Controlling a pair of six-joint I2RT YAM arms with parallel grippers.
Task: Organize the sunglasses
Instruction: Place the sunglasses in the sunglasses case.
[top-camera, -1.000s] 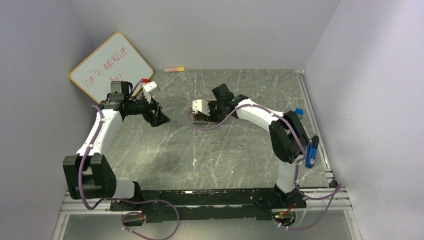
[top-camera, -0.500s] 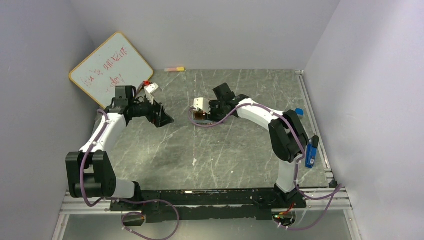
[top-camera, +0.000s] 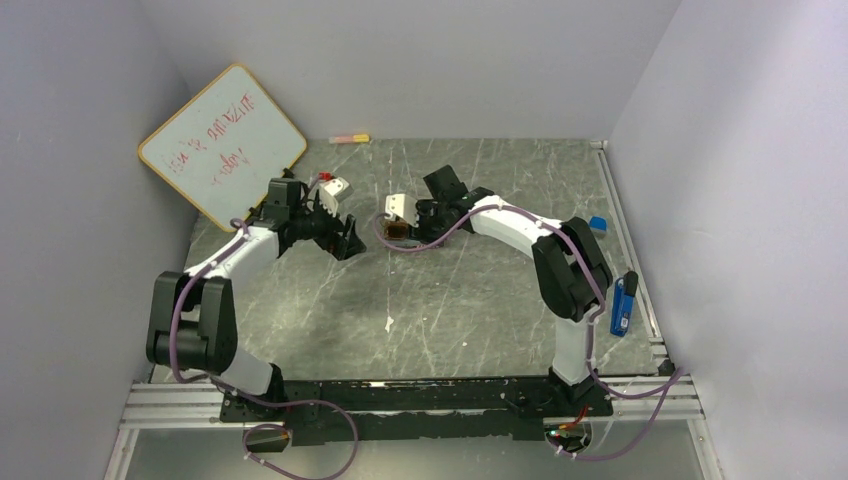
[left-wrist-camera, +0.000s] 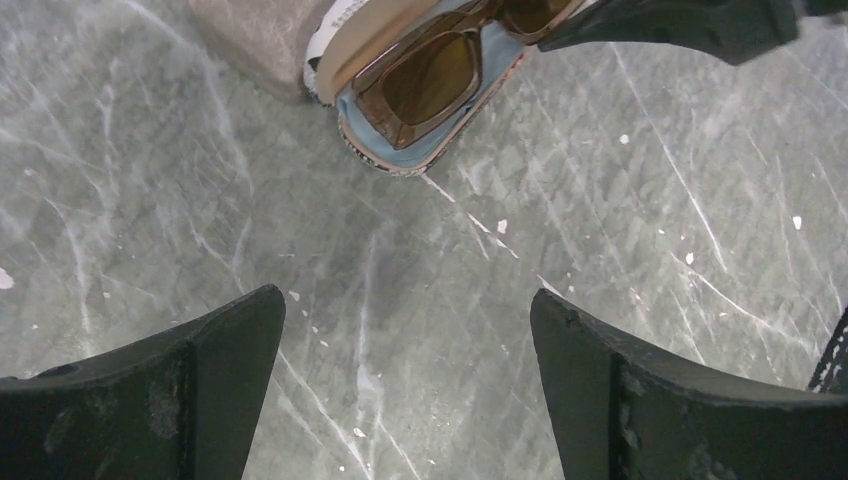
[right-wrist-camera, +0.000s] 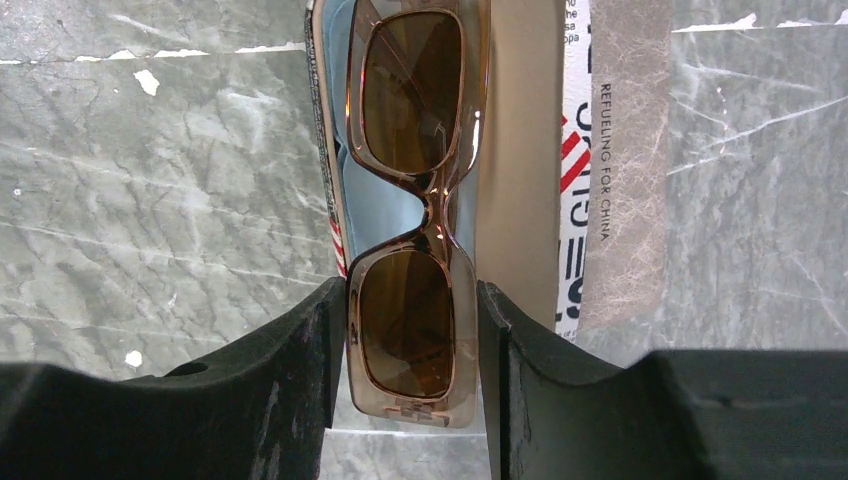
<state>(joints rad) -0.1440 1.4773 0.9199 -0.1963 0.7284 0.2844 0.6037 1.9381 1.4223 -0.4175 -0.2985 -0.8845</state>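
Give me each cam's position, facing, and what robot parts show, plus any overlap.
Top external: fixed above and behind the bases, looking down on the table; left arm and right arm both whole.
Left wrist: on the left wrist, facing down at the table; left fingers open at the bottom, brown sunglasses in a case at the top.
Right wrist: on the right wrist, straight down on the sunglasses; right fingers clamp one lens end.
Shared: both wrist views show sunglasses, case, grey pouch.
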